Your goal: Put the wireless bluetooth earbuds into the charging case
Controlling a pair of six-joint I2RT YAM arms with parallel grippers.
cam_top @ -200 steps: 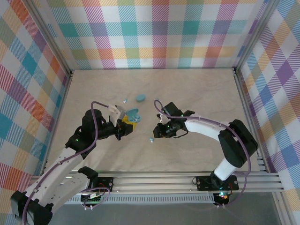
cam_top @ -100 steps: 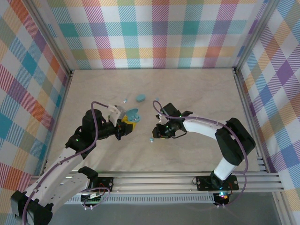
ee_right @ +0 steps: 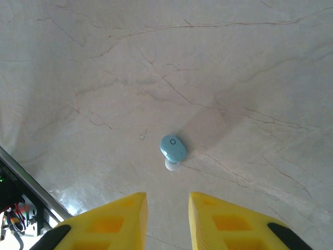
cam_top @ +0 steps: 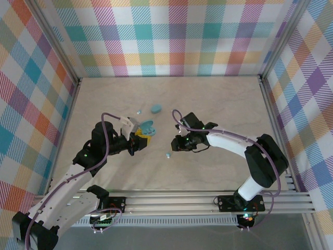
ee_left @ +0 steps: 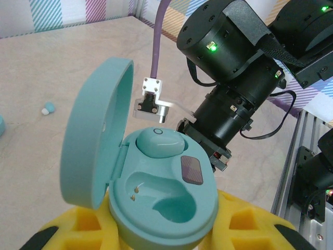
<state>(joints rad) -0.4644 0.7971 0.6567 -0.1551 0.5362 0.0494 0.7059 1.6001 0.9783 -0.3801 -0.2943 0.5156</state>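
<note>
Leftmost, the left arm (cam_top: 73, 177) reaches out over the marbled worktop (cam_top: 218, 99). The left jaws are clamped tight on the base of the open charging case (ee_left: 156, 182). In the left wrist view its lid (ee_left: 93, 140) stands hinged back to the left. One earbud (ee_left: 158, 141) sits seated in the far pocket of the case, while the near pocket (ee_left: 174, 208) lies bare.

Farther back on the worktop, a second earbud (cam_top: 139, 111) lies loose, well apart from the held case. Just to its right rests a closed teal case (cam_top: 155, 108).

Right of centre, the right jaws hover low over the worktop, slightly parted with nothing between them. Their yellow fingers (ee_right: 112, 219) leave a narrow gap in the right wrist view. A third earbud (ee_right: 173, 148) lies on the worktop just ahead of that gap, touching neither finger, its pale tip turned toward them. Behind the jaws, the right arm (cam_top: 234, 143) curves away to its base at the near right edge.
</note>
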